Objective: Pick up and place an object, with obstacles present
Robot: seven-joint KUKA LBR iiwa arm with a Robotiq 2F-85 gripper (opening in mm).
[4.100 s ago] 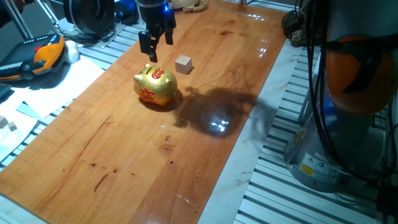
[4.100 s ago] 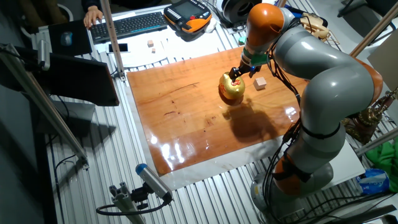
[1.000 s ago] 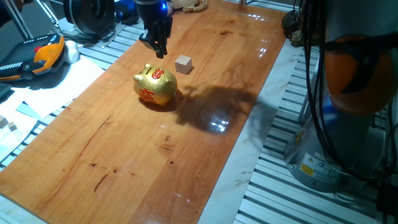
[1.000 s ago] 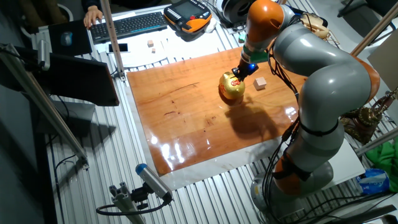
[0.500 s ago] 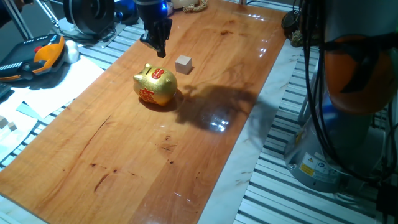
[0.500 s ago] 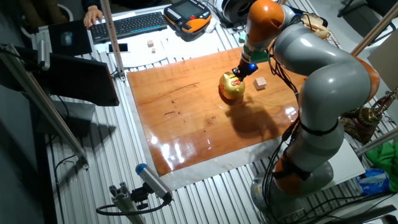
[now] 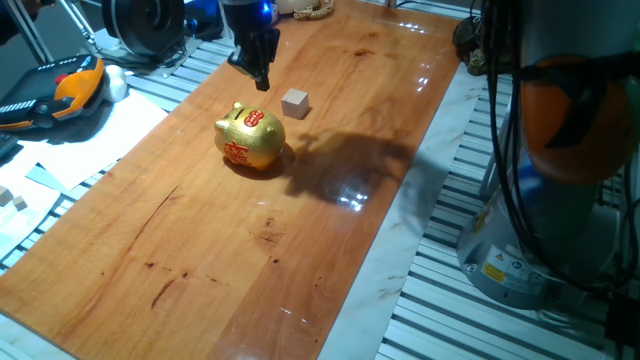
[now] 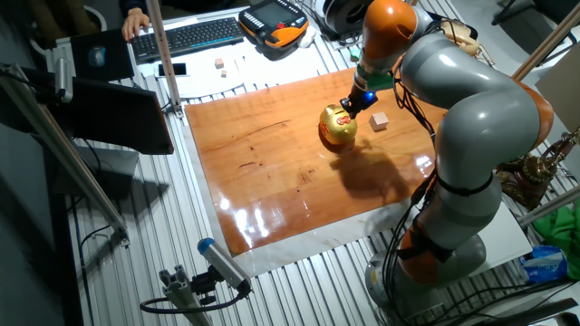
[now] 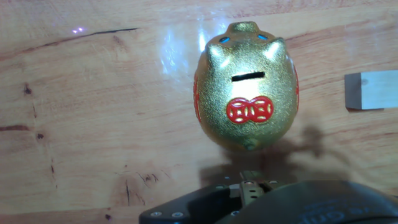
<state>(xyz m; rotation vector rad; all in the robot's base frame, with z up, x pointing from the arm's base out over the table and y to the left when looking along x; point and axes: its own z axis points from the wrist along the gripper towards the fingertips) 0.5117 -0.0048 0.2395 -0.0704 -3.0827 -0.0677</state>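
The small light-tan wooden cube sits on the wooden table, just behind and to the right of the gold piggy bank. My gripper hangs above the table behind the piggy bank and left of the cube, touching neither. Its fingers are pressed together with nothing between them. In the other fixed view the gripper is over the piggy bank's far side, with the cube to its right. The hand view looks down on the piggy bank; the cube is at the right edge.
The wooden tabletop stretches toward the near end. Off its left edge lie white paper, an orange-and-black pendant and small pale blocks. The arm's base stands at the right.
Four seconds ago the fingers were spread open; since a second ago they are together. The gripper has hardly moved. Cube and piggy bank have not moved.
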